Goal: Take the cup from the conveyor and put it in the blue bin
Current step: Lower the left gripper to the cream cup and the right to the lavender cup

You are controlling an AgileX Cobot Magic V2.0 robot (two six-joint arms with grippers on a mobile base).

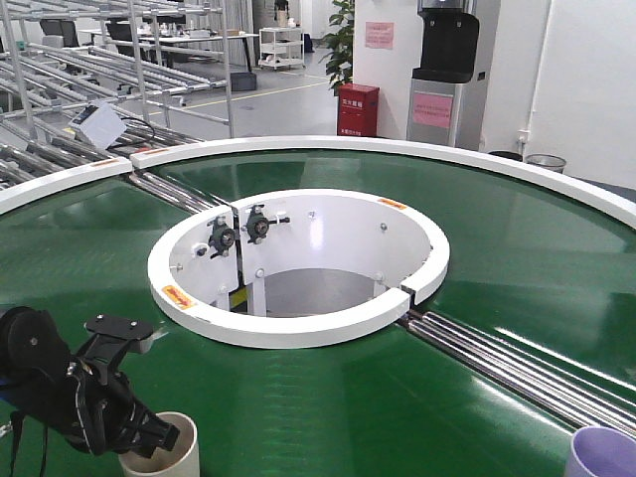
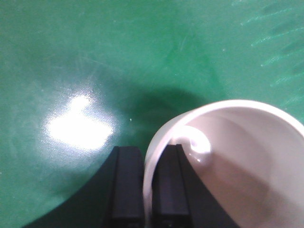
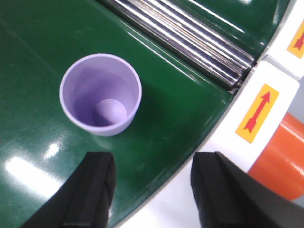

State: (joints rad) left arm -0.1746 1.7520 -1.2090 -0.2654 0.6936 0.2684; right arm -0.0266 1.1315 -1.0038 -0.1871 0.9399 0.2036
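Conveyor belt (image 1: pixel 328 407): a green ring running round a white hub (image 1: pixel 298 328). A strip of steel rollers (image 3: pixel 190 38) crosses it at 4 o'clock in the front view.
Left gripper (image 2: pixel 148 152): at 7 o'clock in the front view, clenched on the wall of the white cup. One finger (image 2: pixel 168 190) is inside the rim and the other is outside.
White cup (image 1: pixel 164 449): upright with its mouth up, long axis vertical. It is gripped at the 8 o'clock side of its rim in the left wrist view. Whether its base is off the belt is cut from view.
Right gripper (image 3: pixel 152 166): spread wide and holding nothing, over the belt's outer edge.
Purple cup (image 3: pixel 100 94): upright on the belt at 5 o'clock in the front view. It sits at 11 o'clock from the right gripper's gap, ahead of the fingers and not between them.
Blue bin: in none of the views.
Deciding relation: the left arm has a cup in its grip, so the carry looks to be its job. A one-wall pinch may let the cup swing. The purple cup lies nearer the right arm.
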